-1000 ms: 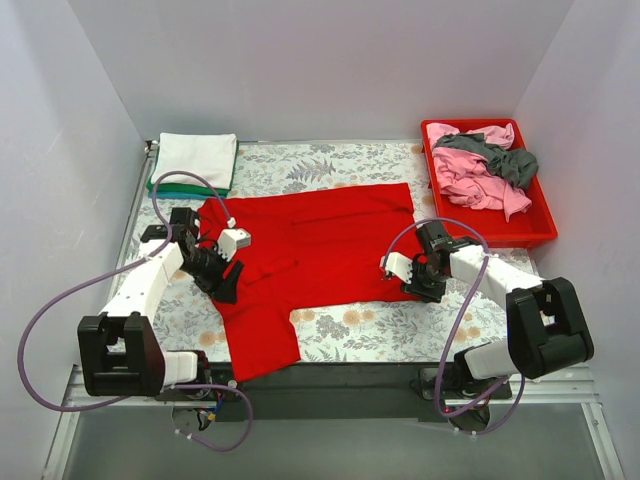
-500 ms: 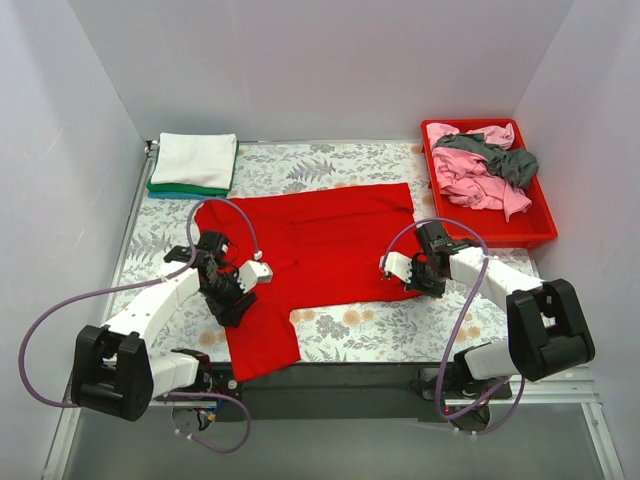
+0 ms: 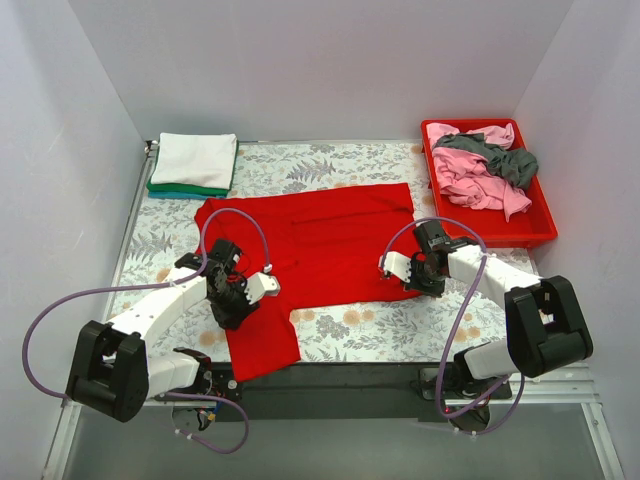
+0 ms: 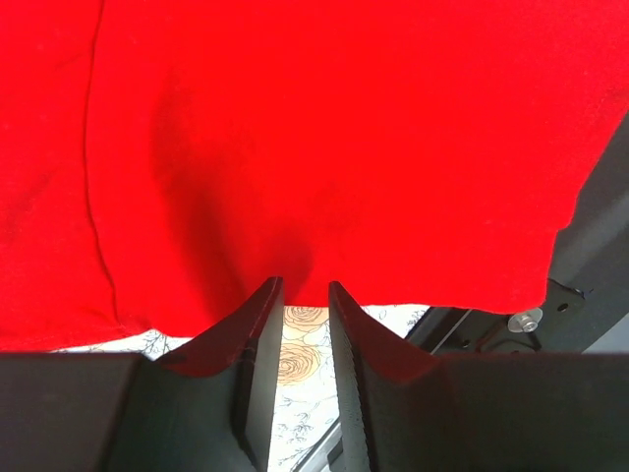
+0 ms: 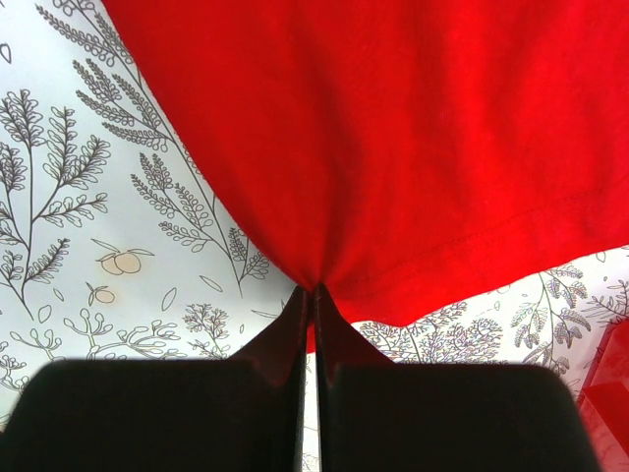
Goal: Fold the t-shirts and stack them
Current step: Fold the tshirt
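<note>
At right tool (image 5: 313, 290) — red t-shirt (image 5: 413, 128) hem pinched | rest cut off

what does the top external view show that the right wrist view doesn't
Only top external: the left gripper on the red t-shirt, the white shirt on a green shirt, the pink shirts and grey shirt in the red tray. Only right wrist: the hem stitching, with cloth pinched in the right gripper. Both: the red t-shirt and floral table cover.
</note>
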Controlling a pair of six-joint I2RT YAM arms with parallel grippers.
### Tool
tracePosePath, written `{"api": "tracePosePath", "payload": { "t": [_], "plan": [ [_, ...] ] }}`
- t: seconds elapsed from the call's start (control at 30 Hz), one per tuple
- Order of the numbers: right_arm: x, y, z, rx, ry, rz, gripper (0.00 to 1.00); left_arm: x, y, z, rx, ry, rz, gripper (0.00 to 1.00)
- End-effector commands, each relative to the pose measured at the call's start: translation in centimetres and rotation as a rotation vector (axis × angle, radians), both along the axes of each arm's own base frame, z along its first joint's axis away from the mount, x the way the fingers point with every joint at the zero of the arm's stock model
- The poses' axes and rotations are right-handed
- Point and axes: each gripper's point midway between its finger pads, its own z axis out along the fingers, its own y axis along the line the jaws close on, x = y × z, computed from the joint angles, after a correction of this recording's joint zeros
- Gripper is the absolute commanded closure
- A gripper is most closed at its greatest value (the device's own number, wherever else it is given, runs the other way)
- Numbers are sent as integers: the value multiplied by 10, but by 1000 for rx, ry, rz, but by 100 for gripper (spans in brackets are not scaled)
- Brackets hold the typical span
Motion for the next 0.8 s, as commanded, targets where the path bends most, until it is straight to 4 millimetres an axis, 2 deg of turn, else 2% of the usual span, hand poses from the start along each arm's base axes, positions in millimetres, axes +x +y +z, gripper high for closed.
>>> {"api": "tracePosePath", "payload": {
  "t": [0.0,0.1,0.3,0.4,0.63,0.67,0.73,0.77],
  "plan": [
    [-4,0,-9,-9,33,23,99,3,-5,3,-19,-19,-26,77],
    [-4,0,-10,-12,41,21,99,4,-5,0,-7,-18,-26,76],
    [-4,0,-8,-14,41,22,99,13,13,-17,103,-38,7,60],
    [-4,0,-6,-13,44,27,99,14,18,-21,134,-38,-5,58],
    [-1,2,-3,-9,45,25,99,8,24,-35,219,-11,-75,55],
    [0,2,-2,-9,42,23,99,11,24,-37,249,-44,-86,56],
    [0,2,-2,-9,42,19,99,3,29,-46,289,-46,-93,59],
    [0,2,-2,-9,44,17,99,9,31,-48,325,-88,-98,63]
  ]
}}
